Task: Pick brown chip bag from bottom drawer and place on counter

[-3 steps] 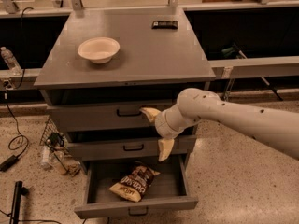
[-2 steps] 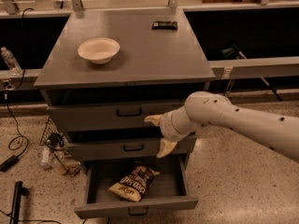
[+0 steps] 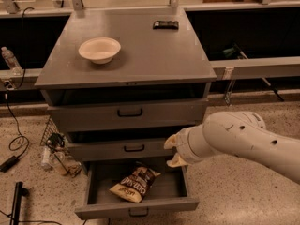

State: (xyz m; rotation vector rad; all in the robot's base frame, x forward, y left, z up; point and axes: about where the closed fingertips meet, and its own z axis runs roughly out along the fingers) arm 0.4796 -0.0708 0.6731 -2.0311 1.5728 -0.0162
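Note:
The brown chip bag (image 3: 135, 184) lies flat in the open bottom drawer (image 3: 136, 209), tan-yellow end toward the front left. My gripper (image 3: 172, 152) hangs in front of the middle drawer's right end, just above the back right corner of the bottom drawer. It is up and to the right of the bag and does not touch it. Its two pale fingers (image 3: 169, 141) are spread apart with nothing between them. The grey counter (image 3: 140, 50) is the top of the cabinet, above all three drawers.
A white bowl (image 3: 99, 49) sits on the counter's left side and a small black bar (image 3: 165, 25) at its back right. The two upper drawers (image 3: 130, 112) are shut. Cables and clutter (image 3: 54, 149) lie on the floor left of the cabinet.
My arm has shifted to the right and slightly higher. The gripper has moved to just over the bottom drawer's right side. The bag has not moved.

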